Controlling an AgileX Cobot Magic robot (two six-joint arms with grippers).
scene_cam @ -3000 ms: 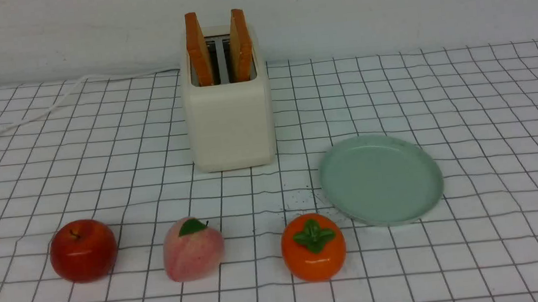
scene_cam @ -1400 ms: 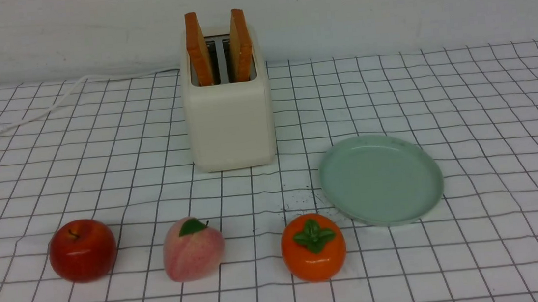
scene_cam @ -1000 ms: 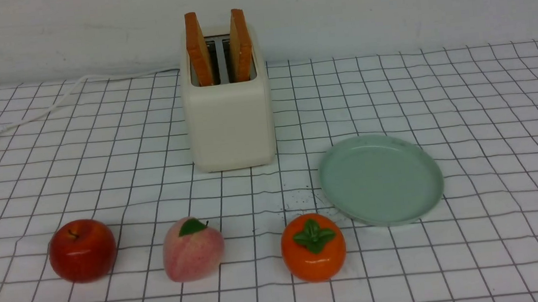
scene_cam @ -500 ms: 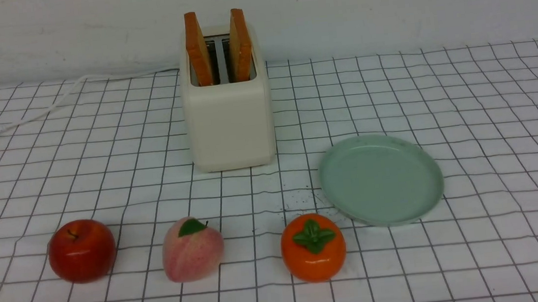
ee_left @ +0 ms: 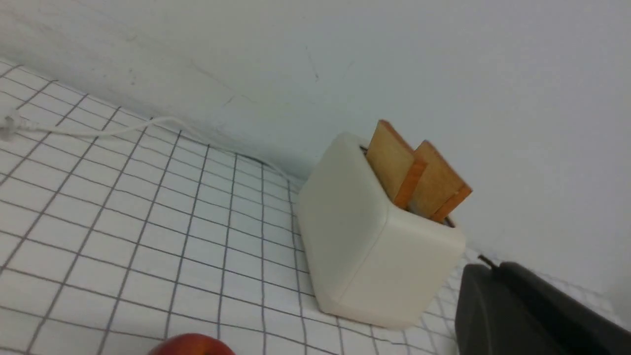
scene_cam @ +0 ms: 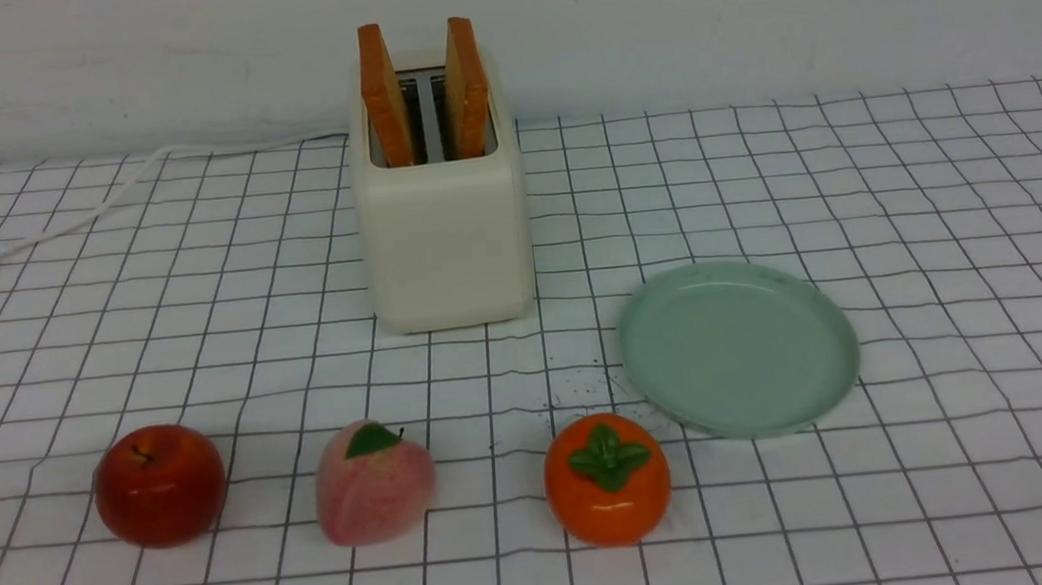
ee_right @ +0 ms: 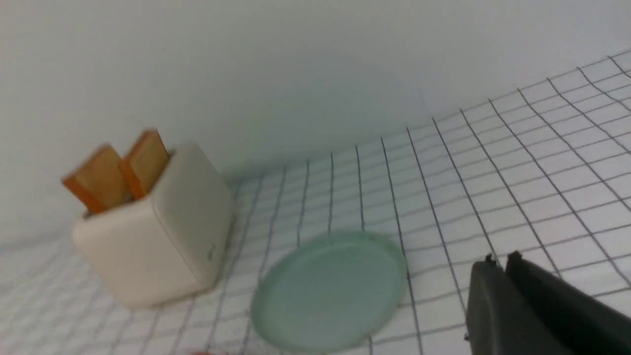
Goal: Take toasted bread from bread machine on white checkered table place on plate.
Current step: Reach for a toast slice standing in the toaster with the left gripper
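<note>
Standing upright in the bread machine (scene_cam: 445,242) with tops exposed for pinching, the toasted bread (scene_cam: 384,95) sits well ahead of the left gripper (ee_left: 490,265) and right gripper (ee_right: 501,259), whose fingers are pressed together on nothing.

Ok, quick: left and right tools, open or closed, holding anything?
Left dark tool: closed, holding nothing.
Right dark tool: closed, holding nothing.

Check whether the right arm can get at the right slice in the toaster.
Probably yes. The right slice sticks up out of the toaster with nothing above it. The right tool is shut, so it must open first.
</note>
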